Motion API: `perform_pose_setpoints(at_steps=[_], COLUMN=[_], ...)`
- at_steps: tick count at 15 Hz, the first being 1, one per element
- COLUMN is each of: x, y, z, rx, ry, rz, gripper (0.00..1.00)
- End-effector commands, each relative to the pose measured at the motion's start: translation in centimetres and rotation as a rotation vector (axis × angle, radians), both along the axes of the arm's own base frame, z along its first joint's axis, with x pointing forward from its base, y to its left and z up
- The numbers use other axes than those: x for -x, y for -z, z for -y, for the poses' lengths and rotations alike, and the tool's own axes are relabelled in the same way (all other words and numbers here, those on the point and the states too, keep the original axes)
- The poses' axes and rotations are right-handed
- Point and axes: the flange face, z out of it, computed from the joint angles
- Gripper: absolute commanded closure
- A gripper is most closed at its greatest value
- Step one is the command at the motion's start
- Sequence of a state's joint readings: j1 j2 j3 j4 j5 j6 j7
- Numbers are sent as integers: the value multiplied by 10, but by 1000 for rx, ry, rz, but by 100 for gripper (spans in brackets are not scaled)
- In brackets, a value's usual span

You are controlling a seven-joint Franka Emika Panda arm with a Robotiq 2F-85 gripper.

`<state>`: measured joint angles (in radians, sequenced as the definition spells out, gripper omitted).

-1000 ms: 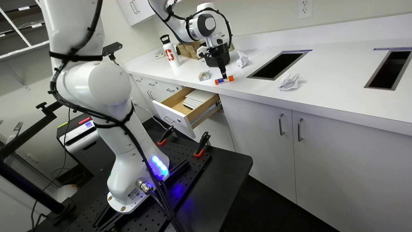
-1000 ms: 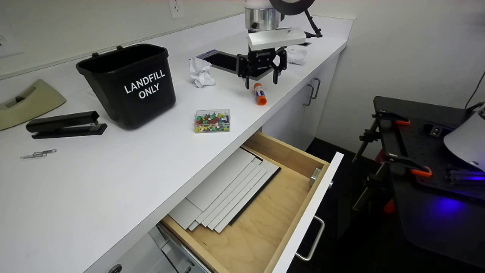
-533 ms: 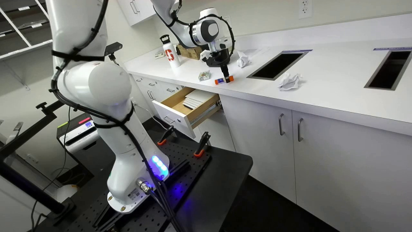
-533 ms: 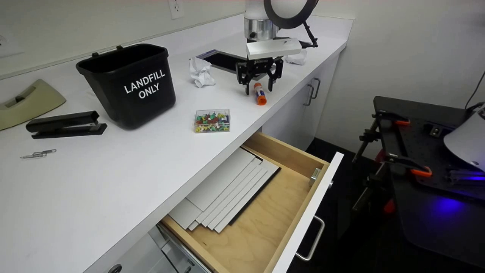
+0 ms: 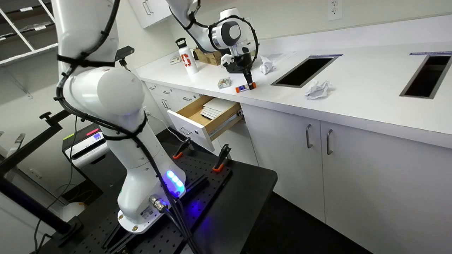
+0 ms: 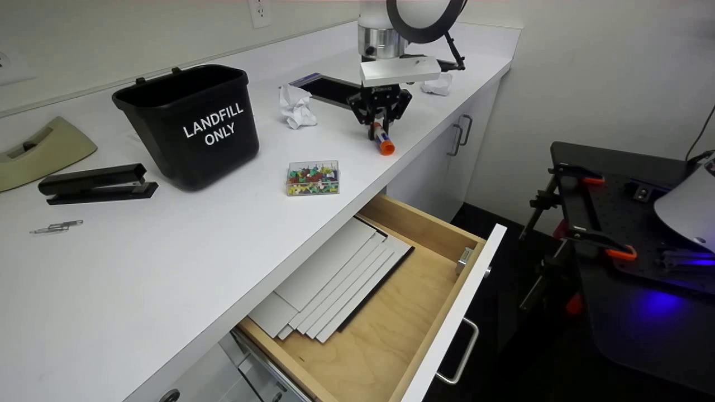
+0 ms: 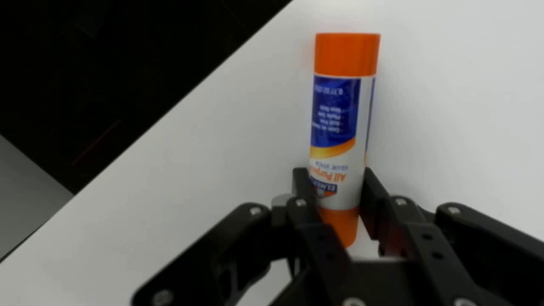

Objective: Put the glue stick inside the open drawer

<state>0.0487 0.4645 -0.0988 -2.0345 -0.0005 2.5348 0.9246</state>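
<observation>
Black two-fingered gripper (image 7: 338, 191) clenched on a cylindrical glue stick (image 7: 340, 123), orange at both ends.

In the wrist view the glue stick runs nearly vertical, right of the frame's centre, its white and blue label upside down; the fingers (image 7: 376, 204) press both sides near the lower orange end. Whether it touches the flat white countertop (image 7: 204, 204) or is slightly raised, I cannot tell. In an exterior view it is just above and right of centre, higher in the frame than the wide, shallow, white-fronted pale wood drawer (image 6: 385, 335), which stands pulled out at bottom centre with flat white sheets (image 6: 335, 279) inside. A clear rectangular pushpin box (image 6: 313, 190) sits near mid-frame; a black bin (image 6: 206, 156) lettered "LANDFILL ONLY" stands upper left.
</observation>
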Motion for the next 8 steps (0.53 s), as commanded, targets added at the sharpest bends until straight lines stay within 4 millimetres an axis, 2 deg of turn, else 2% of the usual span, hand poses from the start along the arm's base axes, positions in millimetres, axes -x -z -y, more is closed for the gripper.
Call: perform_pose_setpoints(at_steps=[1,4,8], x=[6,20,47], y=[-14,-27,-36], z=[-11,-36,-87], rx=[6,41,107], ry=[-47,-151,-344], rz=[21,17,-11], gripper=[92,92,92])
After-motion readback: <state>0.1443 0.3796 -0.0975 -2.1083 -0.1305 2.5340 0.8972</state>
